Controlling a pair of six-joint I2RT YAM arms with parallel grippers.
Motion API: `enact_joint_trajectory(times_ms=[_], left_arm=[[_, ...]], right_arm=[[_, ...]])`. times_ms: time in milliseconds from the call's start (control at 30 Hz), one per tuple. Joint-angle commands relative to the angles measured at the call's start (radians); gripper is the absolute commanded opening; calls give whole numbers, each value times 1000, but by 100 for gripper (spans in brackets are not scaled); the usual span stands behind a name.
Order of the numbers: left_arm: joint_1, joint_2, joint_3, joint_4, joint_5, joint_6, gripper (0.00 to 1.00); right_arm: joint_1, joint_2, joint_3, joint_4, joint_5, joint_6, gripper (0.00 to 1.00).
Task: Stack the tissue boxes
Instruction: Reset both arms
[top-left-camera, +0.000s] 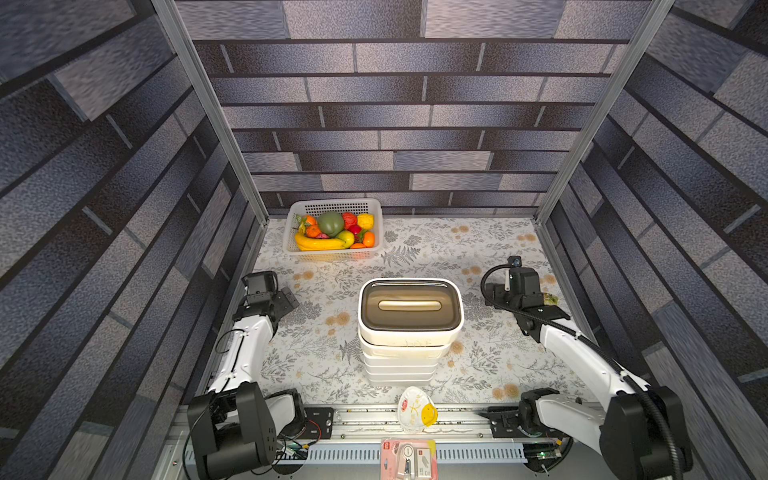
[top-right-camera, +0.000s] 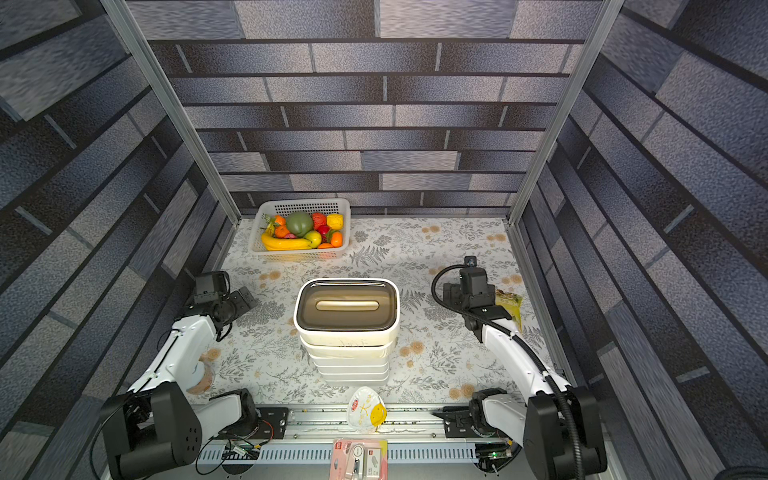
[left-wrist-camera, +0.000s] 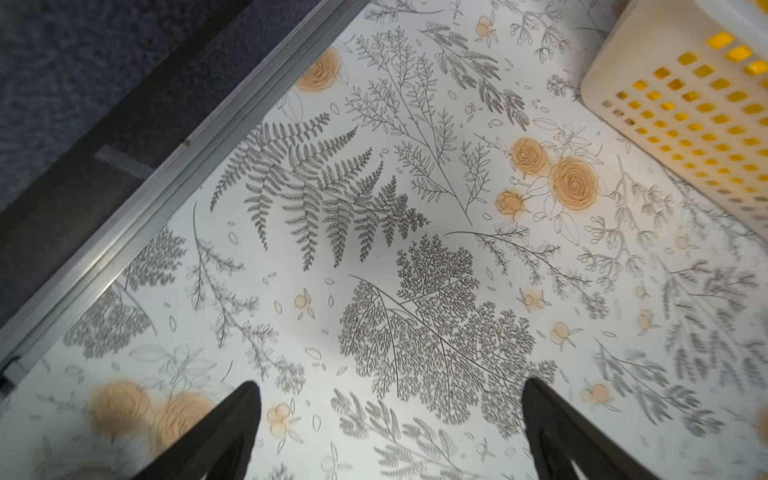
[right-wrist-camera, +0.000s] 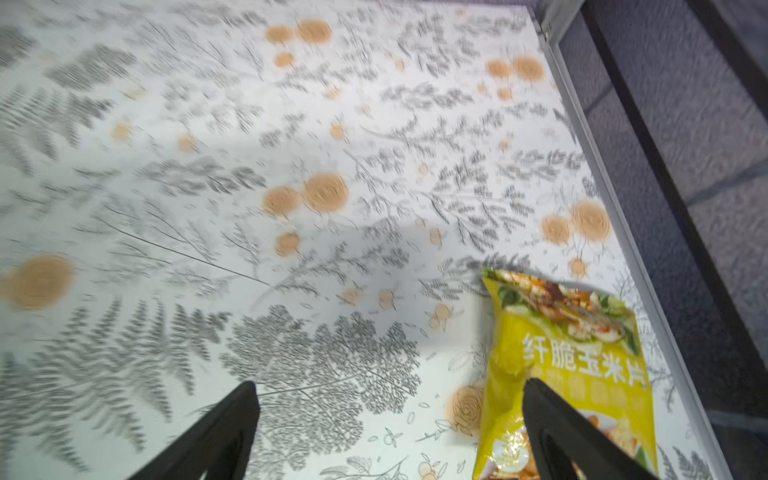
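Stack of stiff white plastic tissue boxes (top-left-camera: 399, 365), rounded cream box with dark-brown slotted lid (top-left-camera: 410, 306) on top, stands mid floral-print table (top-left-camera: 478, 249). Probably light, smooth, tippy; grasp long side walls under lid. Left gripper (left-wrist-camera: 388, 384), right gripper (right-wrist-camera: 388, 384) spread, empty, flanking it well apart.

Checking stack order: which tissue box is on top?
The rounded cream tissue box with the dark-brown slotted lid. It alone shows its lid; the other boxes sit beneath it, showing only pale side walls.
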Motion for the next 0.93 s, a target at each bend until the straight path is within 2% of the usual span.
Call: enact_joint_trajectory(times_ms=[0,100,167,233,267,367,433,500,567,600,633,700,733,767,833,900], left_arm=[[-83,-3,-184,556,-214,147,100],[-43,49,-305,848,-100,76,100],[-35,60,-319,897,-70,39,100],[-36,97,-336,996,-39,58,100],[-40,116,-326,1012,-27,86,100],[-42,187,-275,1030,18,147,100],[-47,270,-268,1115,57,152,100],[-128,310,-235,1089,43,244,100],[-202,435,-243,1271,11,351,100],[-188,425,-252,1250,33,334,100],[-172,378,-242,1152,47,308,100],[-169,420,-258,1272,74,323,100],[-180,406,-243,1217,79,336,100],[-188,385,-222,1135,70,340,100],[-179,412,-230,1198,43,324,100],[-172,394,-207,1122,35,307,100]], right_arm=[[-3,70,-167,593,86,-76,100],[-3,220,-271,972,63,-138,100],[-5,292,-263,1034,28,-159,100],[-6,345,-233,1035,55,-148,100],[-20,322,-225,982,36,-133,100],[-68,354,-244,1038,-68,-105,100],[-84,421,-227,1087,-83,-93,100],[-95,389,-209,998,-109,-86,100],[-95,394,-225,1035,-99,-86,100],[-96,389,-231,1039,-114,-89,100],[-95,397,-236,1061,-130,-96,100],[-112,393,-195,967,-210,-93,100],[-129,396,-188,965,-232,-83,100],[-132,398,-188,966,-236,-80,100],[-133,396,-188,964,-233,-80,100],[-132,391,-206,989,-234,-84,100]])
